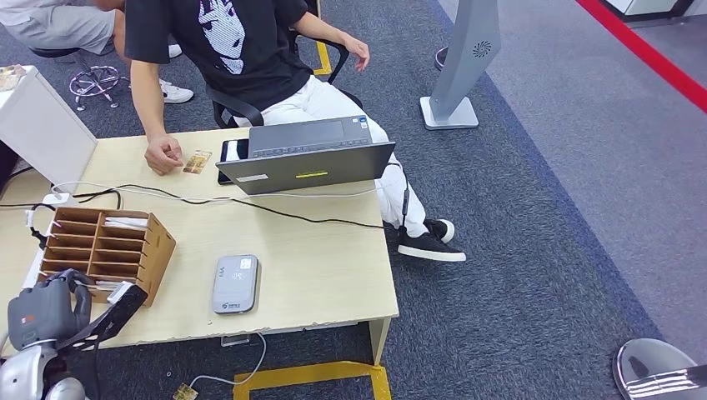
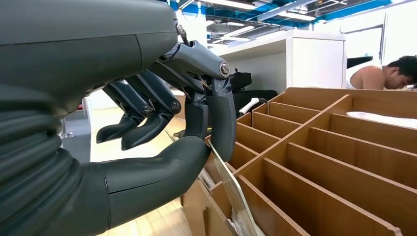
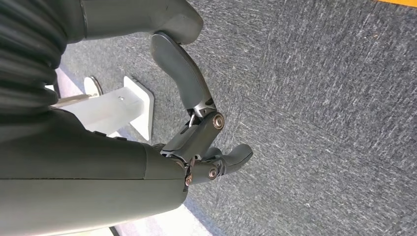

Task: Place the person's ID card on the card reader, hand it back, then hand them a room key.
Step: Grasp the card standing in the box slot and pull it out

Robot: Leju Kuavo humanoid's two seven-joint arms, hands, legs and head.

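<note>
At the near left corner of the counter (image 1: 333, 275), my left hand (image 1: 100, 321) sits against the front of the wooden key rack (image 1: 154, 242), thumb and a finger closed on the edge of a room key card (image 2: 236, 196) at the rack's nearest slots. The ID card (image 1: 198, 162) lies near the far edge of the counter, just beside the person's hand (image 1: 162, 155), which rests on the wood. The grey card reader (image 1: 234, 284) sits near the front edge, well apart from the ID card, with an open laptop (image 1: 304, 158) at the far right corner and a black cable (image 1: 275, 212) trailing across between them. My right hand (image 3: 196, 132) hangs over grey carpet (image 3: 319, 98), fingers loosely curled, holding nothing.
</note>
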